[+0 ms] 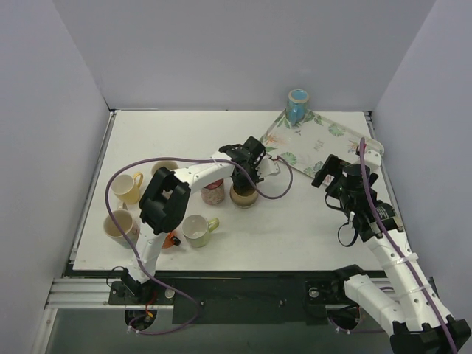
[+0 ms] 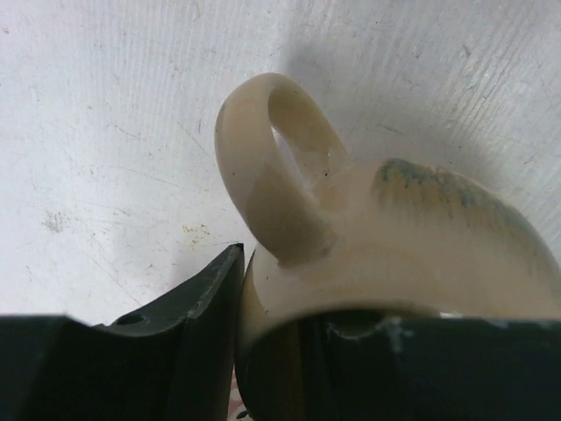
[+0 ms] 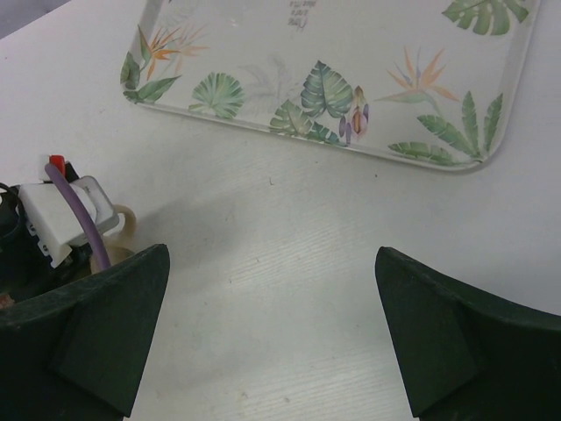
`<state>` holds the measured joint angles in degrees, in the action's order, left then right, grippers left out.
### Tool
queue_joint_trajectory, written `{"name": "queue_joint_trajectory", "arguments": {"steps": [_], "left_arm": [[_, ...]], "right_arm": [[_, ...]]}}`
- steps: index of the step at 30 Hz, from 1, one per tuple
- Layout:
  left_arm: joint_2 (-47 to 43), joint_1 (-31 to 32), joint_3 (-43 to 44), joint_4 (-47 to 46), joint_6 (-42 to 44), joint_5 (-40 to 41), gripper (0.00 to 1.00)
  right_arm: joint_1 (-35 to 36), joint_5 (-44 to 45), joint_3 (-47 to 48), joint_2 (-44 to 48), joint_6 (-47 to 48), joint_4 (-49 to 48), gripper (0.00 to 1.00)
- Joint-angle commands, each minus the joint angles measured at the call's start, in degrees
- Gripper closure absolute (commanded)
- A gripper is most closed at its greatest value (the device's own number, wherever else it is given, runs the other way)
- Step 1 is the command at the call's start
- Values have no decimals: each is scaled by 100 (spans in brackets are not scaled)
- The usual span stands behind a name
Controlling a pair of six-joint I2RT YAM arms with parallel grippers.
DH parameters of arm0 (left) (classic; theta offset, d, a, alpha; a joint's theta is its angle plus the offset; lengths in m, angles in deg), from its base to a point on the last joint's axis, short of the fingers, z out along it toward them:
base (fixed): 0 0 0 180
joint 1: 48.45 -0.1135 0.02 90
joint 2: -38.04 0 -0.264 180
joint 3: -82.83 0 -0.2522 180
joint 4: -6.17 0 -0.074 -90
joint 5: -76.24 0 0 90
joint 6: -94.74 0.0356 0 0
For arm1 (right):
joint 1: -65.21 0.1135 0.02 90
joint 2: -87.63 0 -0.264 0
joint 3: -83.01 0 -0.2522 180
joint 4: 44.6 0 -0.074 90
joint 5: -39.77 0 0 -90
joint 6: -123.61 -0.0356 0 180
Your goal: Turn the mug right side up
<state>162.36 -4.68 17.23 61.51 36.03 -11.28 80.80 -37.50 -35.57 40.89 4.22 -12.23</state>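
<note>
Between fingers (image 2: 200, 344) of left hand (image 1: 248, 174): mug (image 2: 412, 237) wall, handle beyond.

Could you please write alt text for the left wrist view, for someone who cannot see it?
The left gripper pinches the wall of a cream mug beside its handle, one dark finger on each side. Behind lies a scuffed white table.
</note>
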Motion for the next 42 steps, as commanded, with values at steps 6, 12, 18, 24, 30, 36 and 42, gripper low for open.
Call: {"name": "queue_joint_trajectory", "arguments": {"steps": [6, 12, 18, 24, 30, 36, 42], "left_arm": [[-829, -79, 209, 174, 44, -248, 28], [-1303, -193, 641, 1088, 88, -1144, 16], [-1822, -632, 1247, 2064, -61, -1786, 14], [-2410, -1879, 1239, 2143, -474, -2366, 14], [-3105, -2434, 230, 1503, -580, -2419, 13], [-3150, -2557, 69, 1554, -466, -2348, 13], [-2974, -2566, 377, 1862, -387, -2515, 13]], "right_arm": [[-92, 353, 138, -203, 143, -165, 2], [-101, 98, 489, -694, 336, -287, 3], [-153, 317, 1349, -2028, 495, -919, 4], [-127, 405, 2975, -4288, 1172, -1791, 9], [-31, 1177, 5391, -6829, 1769, -1633, 13], [5, 1741, 7307, -8666, 2314, -1817, 15], [-30, 2084, 7811, -9642, 2719, -2721, 17]]}}
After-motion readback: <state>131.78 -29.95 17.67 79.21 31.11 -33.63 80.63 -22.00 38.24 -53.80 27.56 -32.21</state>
